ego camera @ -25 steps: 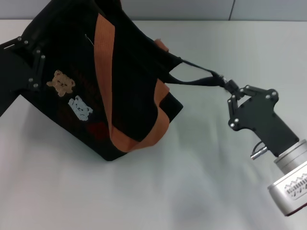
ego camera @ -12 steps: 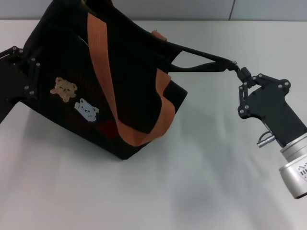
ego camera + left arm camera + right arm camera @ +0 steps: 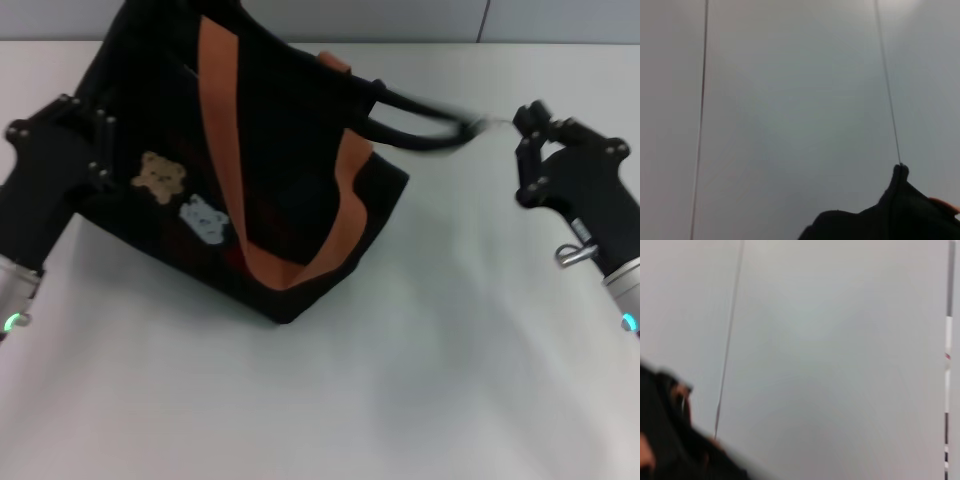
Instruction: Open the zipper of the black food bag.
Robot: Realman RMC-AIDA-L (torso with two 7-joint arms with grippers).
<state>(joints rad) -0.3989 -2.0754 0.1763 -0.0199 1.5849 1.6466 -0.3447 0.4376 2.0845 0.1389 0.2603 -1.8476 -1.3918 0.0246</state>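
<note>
The black food bag (image 3: pixel 270 150) lies tilted on the table, its orange-brown strap (image 3: pixel 222 120), tan bear patch (image 3: pixel 160 177) and white patch (image 3: pixel 203 218) facing me. My left gripper (image 3: pixel 85 125) is shut on the bag's left end; that black fabric (image 3: pixel 890 220) rises into the left wrist view. From the bag's top a black zipper strip (image 3: pixel 420 125) stretches right, blurred and sagging. Its thin silvery end is free of my right gripper (image 3: pixel 530 115), whose fingers look shut. A dark blur of the bag (image 3: pixel 665 440) fills a corner of the right wrist view.
The white table (image 3: pixel 400 380) spreads out in front of the bag and between the arms. A grey wall (image 3: pixel 560 20) runs along the table's far edge. Both wrist views show mostly pale wall panels.
Both arms and the bag have shifted right. My right gripper has risen toward the far edge. The zipper strip, taut before, now sags and blurs.
</note>
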